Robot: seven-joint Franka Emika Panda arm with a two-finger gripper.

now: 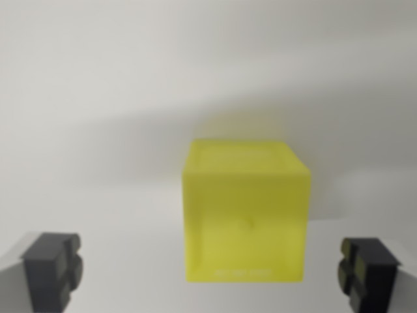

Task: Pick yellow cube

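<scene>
A yellow cube [244,212] sits on a pale grey surface, a little right of the wrist view's middle, slightly blurred. My gripper [210,270] is open: one dark fingertip [53,268] shows at the bottom left and the other fingertip [367,272] at the bottom right. The cube lies between the two fingertips, nearer the right one, with a clear gap on both sides. Nothing is held.
A plain light grey surface [98,98] fills the rest of the view, with a soft shadow band behind the cube.
</scene>
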